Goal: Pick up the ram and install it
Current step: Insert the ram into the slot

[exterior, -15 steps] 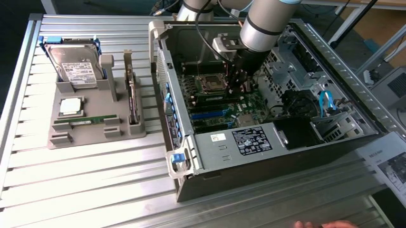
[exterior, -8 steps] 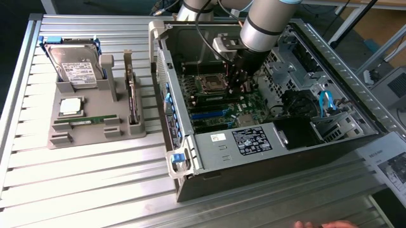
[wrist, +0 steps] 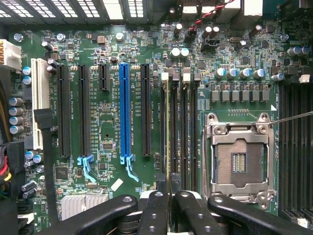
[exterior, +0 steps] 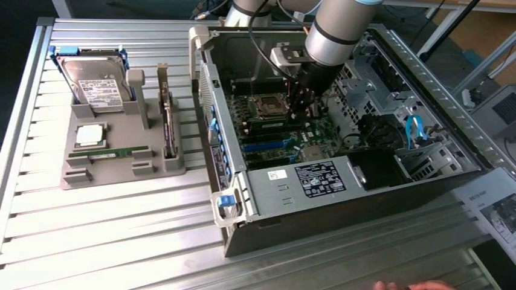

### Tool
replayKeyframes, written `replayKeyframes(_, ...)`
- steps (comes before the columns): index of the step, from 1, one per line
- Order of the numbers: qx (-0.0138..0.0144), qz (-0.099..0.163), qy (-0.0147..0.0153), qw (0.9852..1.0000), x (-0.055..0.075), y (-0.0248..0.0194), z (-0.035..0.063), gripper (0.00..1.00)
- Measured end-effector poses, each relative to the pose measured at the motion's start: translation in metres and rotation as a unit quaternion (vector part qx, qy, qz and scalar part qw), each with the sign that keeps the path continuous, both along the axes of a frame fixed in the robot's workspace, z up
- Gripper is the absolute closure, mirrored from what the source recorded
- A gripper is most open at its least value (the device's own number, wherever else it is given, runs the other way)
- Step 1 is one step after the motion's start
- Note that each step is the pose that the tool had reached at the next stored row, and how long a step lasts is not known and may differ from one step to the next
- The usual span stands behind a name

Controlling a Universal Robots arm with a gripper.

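Inside the open computer case [exterior: 266, 208], my gripper [exterior: 303, 115] reaches down over the motherboard. In the wrist view the black fingers [wrist: 155, 205] are pressed close together, and my gripper [wrist: 168, 185] is shut on a thin ram [wrist: 168, 127] seen edge-on. The stick runs along the memory slot nearest the expansion slots, between its white end clips. Whether it is seated in the slot I cannot tell. Another green ram stick [exterior: 109, 154] lies in the grey parts tray [exterior: 121, 175] on the exterior view's left.
The tray also holds a hard drive [exterior: 96, 90], a silver processor chip [exterior: 89, 134] and an upright dark expansion card [exterior: 168, 121]. An open processor socket [wrist: 239, 161] sits beside the memory slots, and a blue expansion slot [wrist: 124, 112] lies on their other side. A hand [exterior: 411, 285] shows at the table's near edge.
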State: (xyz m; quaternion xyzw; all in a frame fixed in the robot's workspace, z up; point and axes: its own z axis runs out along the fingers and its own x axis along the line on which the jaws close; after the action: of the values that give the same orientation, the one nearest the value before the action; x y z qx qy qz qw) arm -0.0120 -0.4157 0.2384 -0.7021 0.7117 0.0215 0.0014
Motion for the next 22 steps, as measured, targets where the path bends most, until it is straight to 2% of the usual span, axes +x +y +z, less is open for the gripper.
replayKeyframes(22,0.0,0.0,0.0,1.0,0.0,0.0001,0.0006,0.88)
